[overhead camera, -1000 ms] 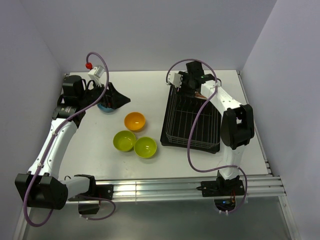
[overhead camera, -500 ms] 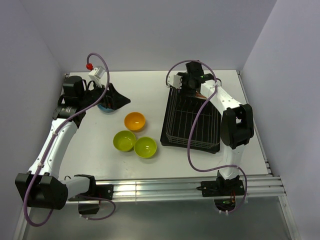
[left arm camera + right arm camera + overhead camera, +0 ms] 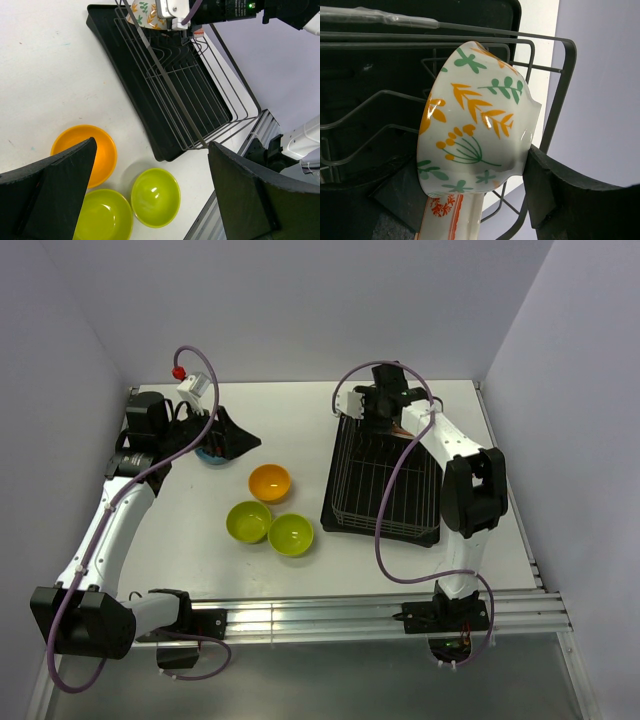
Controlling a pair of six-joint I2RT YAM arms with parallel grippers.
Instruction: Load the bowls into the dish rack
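The black wire dish rack (image 3: pixel 385 480) lies on the right of the table and also shows in the left wrist view (image 3: pixel 165 95). My right gripper (image 3: pixel 380 418) is at its far end, shut on the cream-white bowl (image 3: pixel 475 115) with orange and green leaf marks, held on edge against the tines. One finger (image 3: pixel 570 200) presses its rim. My left gripper (image 3: pixel 232 437) is open and empty above the blue bowl (image 3: pixel 209 454), which it mostly hides. The orange bowl (image 3: pixel 270 481) and two lime green bowls (image 3: pixel 249 521) (image 3: pixel 291 534) sit between arms and rack.
A white piece with a red-orange pattern (image 3: pixel 445 215) shows just under the cream bowl; a reddish sliver (image 3: pixel 401 429) lies by the right wrist. Walls close the table on three sides. An aluminium rail (image 3: pixel 330 615) runs along the near edge.
The right wrist has shifted very slightly at the rack's far end. The left arm and the bowls on the table have not moved.
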